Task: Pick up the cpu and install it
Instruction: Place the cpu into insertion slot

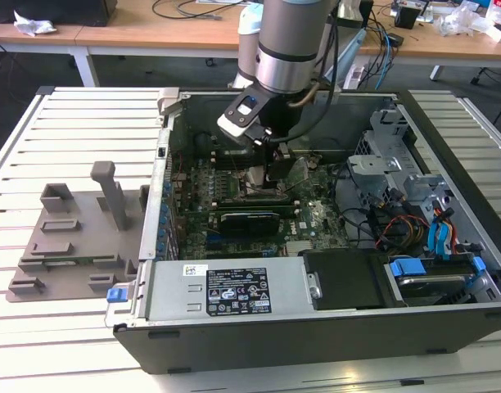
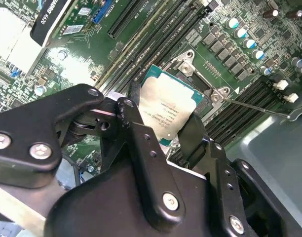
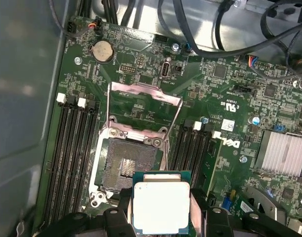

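Note:
The cpu (image 3: pixel 161 206), a flat square chip with a silver-grey top and a green rim, hangs over the near edge of the open black socket (image 3: pixel 126 163). My gripper (image 3: pixel 161 219) is shut on it, one black finger (image 3: pixel 122 210) pressing each side. The socket's metal load plate (image 3: pixel 143 94) stands raised behind it. In the second wrist view the cpu (image 2: pixel 168 106) sits tilted between the fingers (image 2: pixel 136 131), just above the socket frame (image 2: pixel 217 94). In the exterior view my gripper (image 1: pixel 277 170) reaches down into the open computer case (image 1: pixel 316 327), over the motherboard.
Memory slots (image 3: pixel 72 148) flank the socket on both sides. A finned heatsink (image 3: pixel 284 153) and black cables (image 3: pixel 215 34) lie nearby. In the case are a drive cage (image 1: pixel 398 164) and a power supply (image 1: pixel 234 291). A grey fixture (image 1: pixel 70 229) sits on the slatted table.

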